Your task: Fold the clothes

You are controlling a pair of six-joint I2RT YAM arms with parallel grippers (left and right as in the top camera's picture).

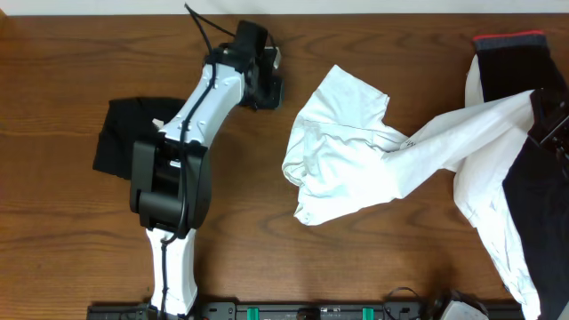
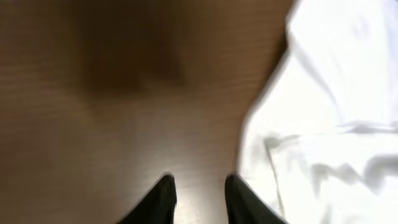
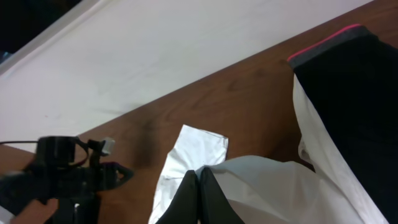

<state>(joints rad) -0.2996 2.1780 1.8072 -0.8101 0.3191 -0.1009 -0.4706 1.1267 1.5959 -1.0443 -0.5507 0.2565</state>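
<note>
Overhead view shows the white T-shirt (image 1: 342,156) lying in a crumpled heap near the middle of the table (image 1: 53,80), with one part pulled out long toward the right side. The right gripper (image 3: 199,190) is closed tight. It looks like it pinches that long part of the shirt, because the cloth runs straight up to it. The left gripper (image 1: 265,78) is just beside the shirt's left edge, over bare wood. Its jaws are a little apart and nothing is between them (the left wrist view is blurry, but the gap shows only table). A black cloth (image 1: 120,138) lies under the left arm, and more dark clothes (image 1: 538,213) lie on the far right, touching the white cloth there. I think the step now is to spread the shirt flat before any fold. To do it well, the left gripper should open wider, go down to the near edge of the shirt, and take a hem or a sleeve, not a thick bunch. Then both grippers should pull gently apart so the bunched middle opens. The right one should not tug hard, or the shirt may slide onto the dark clothes and get mixed up with them.
</note>
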